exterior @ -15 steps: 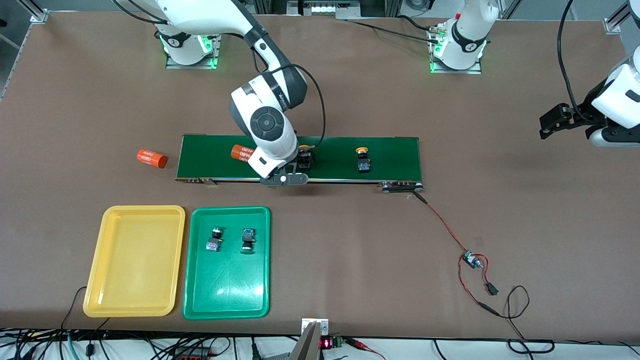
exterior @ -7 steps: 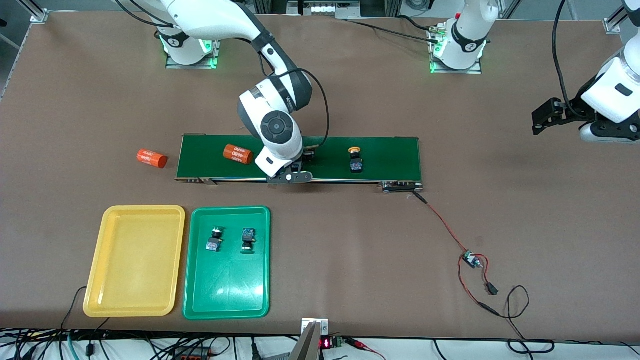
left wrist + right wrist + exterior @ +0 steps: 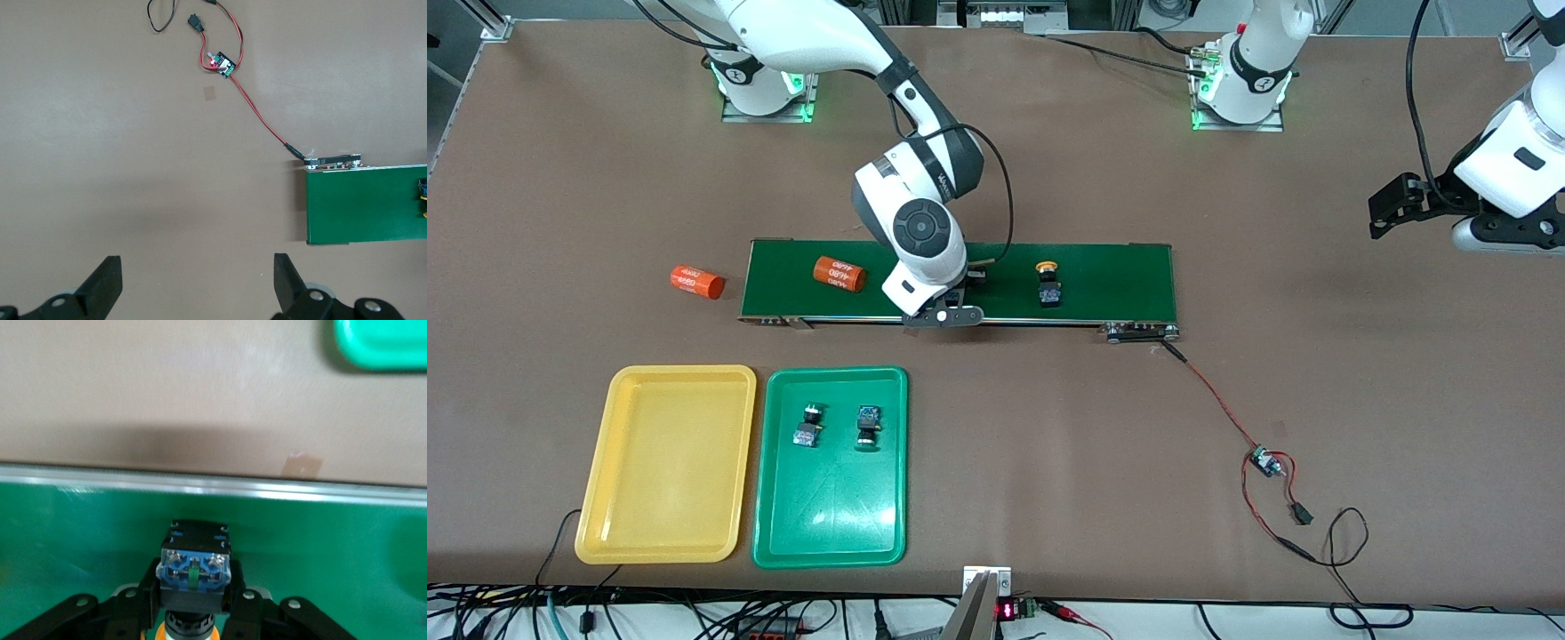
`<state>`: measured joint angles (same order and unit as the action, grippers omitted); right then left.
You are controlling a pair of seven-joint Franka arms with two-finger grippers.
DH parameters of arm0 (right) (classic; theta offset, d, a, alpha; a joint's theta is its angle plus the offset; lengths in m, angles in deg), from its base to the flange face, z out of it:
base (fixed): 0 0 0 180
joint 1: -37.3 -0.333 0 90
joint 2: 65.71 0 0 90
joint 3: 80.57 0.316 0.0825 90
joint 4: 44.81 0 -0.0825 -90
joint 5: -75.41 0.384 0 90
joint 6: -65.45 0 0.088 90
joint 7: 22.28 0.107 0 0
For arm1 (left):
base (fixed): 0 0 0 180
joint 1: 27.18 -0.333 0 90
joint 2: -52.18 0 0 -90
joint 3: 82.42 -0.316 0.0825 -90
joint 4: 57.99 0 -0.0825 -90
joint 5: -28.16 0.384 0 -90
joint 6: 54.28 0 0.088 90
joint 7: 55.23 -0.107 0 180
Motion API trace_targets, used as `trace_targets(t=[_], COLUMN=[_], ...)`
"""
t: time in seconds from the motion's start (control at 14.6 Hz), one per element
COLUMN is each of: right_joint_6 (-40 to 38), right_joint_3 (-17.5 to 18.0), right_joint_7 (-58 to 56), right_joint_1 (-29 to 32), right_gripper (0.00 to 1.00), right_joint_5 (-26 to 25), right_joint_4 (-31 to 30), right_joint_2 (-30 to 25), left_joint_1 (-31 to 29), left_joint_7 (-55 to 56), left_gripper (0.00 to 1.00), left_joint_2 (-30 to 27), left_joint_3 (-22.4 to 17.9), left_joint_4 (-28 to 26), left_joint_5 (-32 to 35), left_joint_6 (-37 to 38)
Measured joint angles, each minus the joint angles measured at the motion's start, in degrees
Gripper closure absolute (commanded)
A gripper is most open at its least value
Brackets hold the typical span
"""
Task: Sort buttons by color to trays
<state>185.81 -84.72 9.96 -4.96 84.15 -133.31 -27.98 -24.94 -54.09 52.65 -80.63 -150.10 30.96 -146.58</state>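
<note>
Since a second ago our right gripper [image 3: 192, 613] has clamped onto the yellow-capped button [image 3: 193, 570] on the conveyor belt [image 3: 1120, 276], body pointing toward the belt's front edge; our left gripper [image 3: 193, 287] waits spread wide.

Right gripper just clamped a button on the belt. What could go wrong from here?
1. The right gripper is shut on the yellow-capped button near its cap end; it may tilt or slip when lifted.
2. The green tray sits beside the yellow tray, so a misplaced drop is possible.
3. The other yellow button stands on the conveyor belt and may ride on unpicked.
</note>
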Motion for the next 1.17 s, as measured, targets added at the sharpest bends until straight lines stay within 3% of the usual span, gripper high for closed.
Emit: trace_targets(t=[0.48,0.82,1.17], right_joint_6=[-2.77,-3.21,-2.26], right_joint_3=[-1.49,-3.05,-3.27], right_joint_7=[0.42,-3.16,-14.39], right_joint_1=[15.67,24.55,30.56], right_gripper=[1.00,1.00,1.00], right_joint_5=[-0.33,-11.04,-11.56], right_joint_4=[7.34,7.38,7.33], right_joint_2=[-0.77,-0.32,3.60], left_joint_1=[0.04,0.12,0.12], left_joint_7=[0.00,0.00,0.00], left_gripper=[0.00,0.00,0.00], left_joint_2=[0.01,0.01,0.04], left_joint_3=[0.26,0.84,1.20], left_joint_4=[0.12,0.73,1.00], left_joint_5=[0.00,0.00,0.00], left_joint_6=[0.05,0.05,0.51])
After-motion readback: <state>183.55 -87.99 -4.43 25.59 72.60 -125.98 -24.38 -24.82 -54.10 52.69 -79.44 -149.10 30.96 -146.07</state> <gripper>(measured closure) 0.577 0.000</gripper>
